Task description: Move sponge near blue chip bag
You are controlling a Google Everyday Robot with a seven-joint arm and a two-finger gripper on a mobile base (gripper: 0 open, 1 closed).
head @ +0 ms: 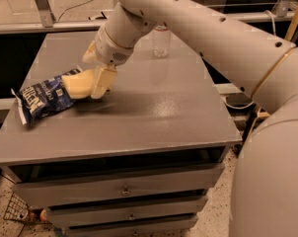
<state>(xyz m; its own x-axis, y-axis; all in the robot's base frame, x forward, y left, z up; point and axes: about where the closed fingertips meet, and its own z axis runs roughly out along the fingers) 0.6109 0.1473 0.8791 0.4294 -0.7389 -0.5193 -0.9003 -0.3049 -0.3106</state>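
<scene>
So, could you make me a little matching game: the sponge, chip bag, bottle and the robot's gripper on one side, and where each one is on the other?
1 sponge
2 blue chip bag
3 bottle
4 gripper

A upright near the far edge of the table
B lying near the table's left edge
C at the sponge's right end
D between bag and gripper, against the bag

Pairs: 1-D, 2-B, 3-A, 4-C

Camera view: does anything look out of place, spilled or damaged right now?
Nothing spilled or damaged. The blue chip bag lies crumpled at the left edge of the table, one end perhaps overhanging. The sponge is right beside it, at the gripper. The bottle stands upright.
</scene>
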